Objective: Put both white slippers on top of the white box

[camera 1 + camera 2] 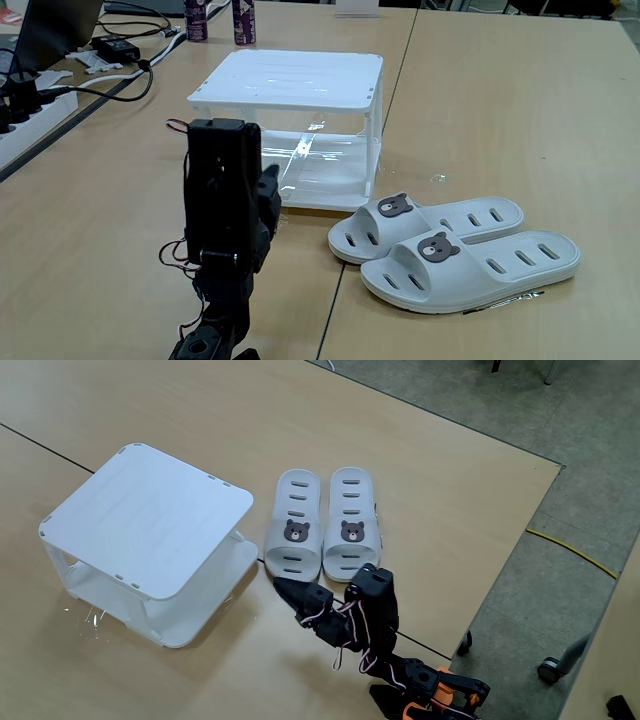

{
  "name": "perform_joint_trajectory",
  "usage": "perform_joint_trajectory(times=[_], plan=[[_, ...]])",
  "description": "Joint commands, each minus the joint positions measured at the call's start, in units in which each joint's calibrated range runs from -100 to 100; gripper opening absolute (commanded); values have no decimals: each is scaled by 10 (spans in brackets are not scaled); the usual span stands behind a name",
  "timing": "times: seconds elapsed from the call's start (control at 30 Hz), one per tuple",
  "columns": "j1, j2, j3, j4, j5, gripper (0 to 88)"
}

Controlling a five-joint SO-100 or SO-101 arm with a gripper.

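The two white slippers lie side by side on the wooden table, each with a bear face badge. In a fixed view one slipper [430,226] is farther back and the other slipper [478,264] nearer, right of the white box [290,78]. From above, the left slipper [293,520] and right slipper [351,515] sit right of the box [150,518], whose flat top is bare. My black gripper [281,586] hovers just below the left slipper's near end. It looks shut and holds nothing. From the low view the gripper [268,192] stands in front of the box's lower left.
Two purple bottles [197,18] stand behind the box. Black cables and a power strip [30,105] lie at the far left. From above, the table edge [520,550] runs close to the right of the slippers, with floor and a yellow cable [575,552] beyond.
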Motion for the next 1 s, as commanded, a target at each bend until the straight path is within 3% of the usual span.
perform_joint_trajectory(times=[0.0,0.37,0.53,0.77,0.97], plan=[[9,61,-29,-5,4,10],[156,239,-247,-5,4,12],[185,279,-296,-5,4,166],[204,288,-378,5,4,186],[232,362,-499,19,4,289]])
